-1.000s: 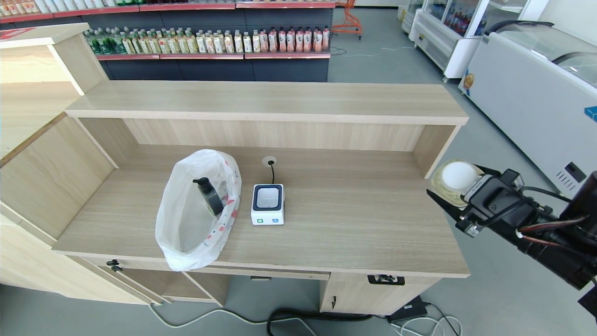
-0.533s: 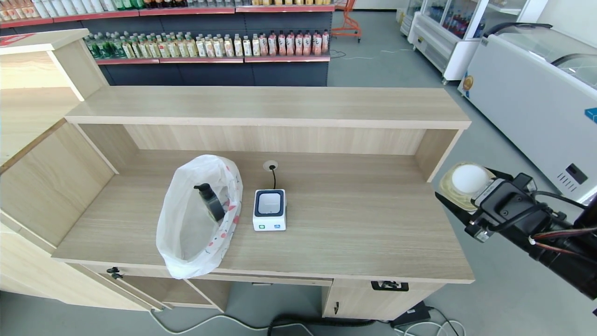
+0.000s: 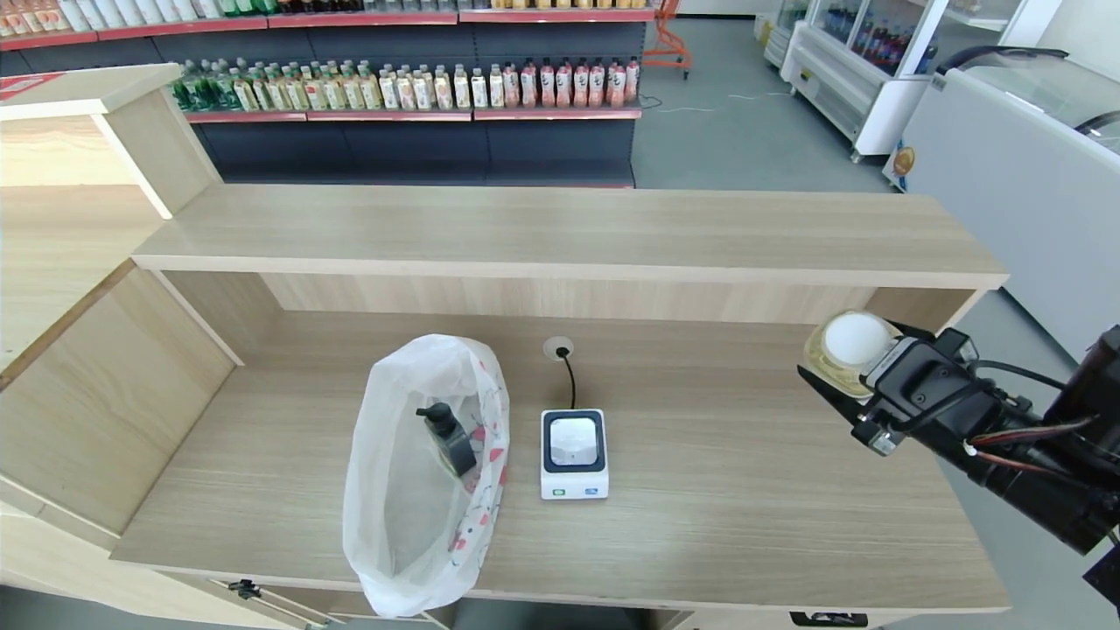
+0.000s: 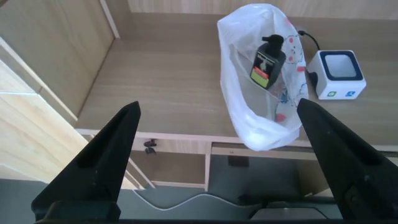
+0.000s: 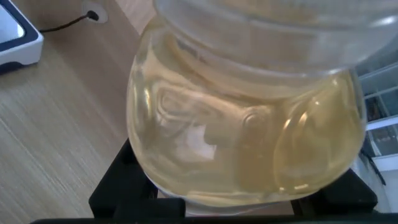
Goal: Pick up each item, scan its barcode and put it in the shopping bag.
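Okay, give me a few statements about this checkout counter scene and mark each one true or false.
1. A black pump bottle is inside the bag. True.
2. The scanner sits inside the bag. False: it stands on the counter beside the bag.
3. The right gripper holds a jar with a white lid. True.
4. The left gripper is clamped on the bag's rim. False: it is open, holds nothing and is apart from the bag.
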Controlling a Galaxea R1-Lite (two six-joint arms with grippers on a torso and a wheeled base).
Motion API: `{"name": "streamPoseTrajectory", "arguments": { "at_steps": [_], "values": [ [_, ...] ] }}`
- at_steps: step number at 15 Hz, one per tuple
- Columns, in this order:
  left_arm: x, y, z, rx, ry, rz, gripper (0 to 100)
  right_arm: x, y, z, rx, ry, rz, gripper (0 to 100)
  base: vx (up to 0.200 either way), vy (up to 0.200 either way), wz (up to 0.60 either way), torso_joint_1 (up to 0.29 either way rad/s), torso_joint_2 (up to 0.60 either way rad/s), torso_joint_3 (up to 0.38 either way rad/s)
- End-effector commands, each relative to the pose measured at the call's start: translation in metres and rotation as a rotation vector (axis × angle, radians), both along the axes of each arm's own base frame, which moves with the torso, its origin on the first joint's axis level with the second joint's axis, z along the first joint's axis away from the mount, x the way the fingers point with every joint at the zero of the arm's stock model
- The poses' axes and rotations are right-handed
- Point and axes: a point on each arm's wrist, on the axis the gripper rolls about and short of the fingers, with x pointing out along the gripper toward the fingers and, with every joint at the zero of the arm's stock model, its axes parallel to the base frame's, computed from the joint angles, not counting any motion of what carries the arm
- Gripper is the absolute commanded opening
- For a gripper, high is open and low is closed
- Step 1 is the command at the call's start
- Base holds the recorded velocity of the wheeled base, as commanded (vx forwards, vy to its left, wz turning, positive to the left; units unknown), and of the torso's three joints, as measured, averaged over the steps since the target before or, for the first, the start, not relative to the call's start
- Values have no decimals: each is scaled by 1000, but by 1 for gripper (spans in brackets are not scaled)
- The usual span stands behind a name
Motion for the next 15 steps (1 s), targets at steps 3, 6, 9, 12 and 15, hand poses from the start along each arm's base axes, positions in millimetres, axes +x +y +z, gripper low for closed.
{"name": "streamPoseTrajectory", "arguments": {
  "at_steps": [3, 6, 9, 12, 15],
  "values": [
    [0, 0, 0, 0, 0, 1, 100, 1, 21, -11, 28, 60, 85, 0, 67, 0, 0, 1, 1, -1],
    [0, 0, 0, 1, 0, -1, 100, -7, 31, -20, 25, 107, 137, 0, 0, 200, 0, 7, 6, 1],
    [0, 0, 0, 1, 0, 1, 100, -22, 38, -33, 2, 169, 187, 0, 0, 67, 0, 1, 1, -1],
    [0, 0, 0, 1, 0, 1, 100, -34, 44, -47, -23, 232, 252, 0, 0, 0, 0, 0, 0, 0],
    [0, 0, 0, 1, 0, -1, 100, -35, 47, -52, -42, 252, 268, 0, 0, 0, 0, 0, 0, 0]
  ]
}}
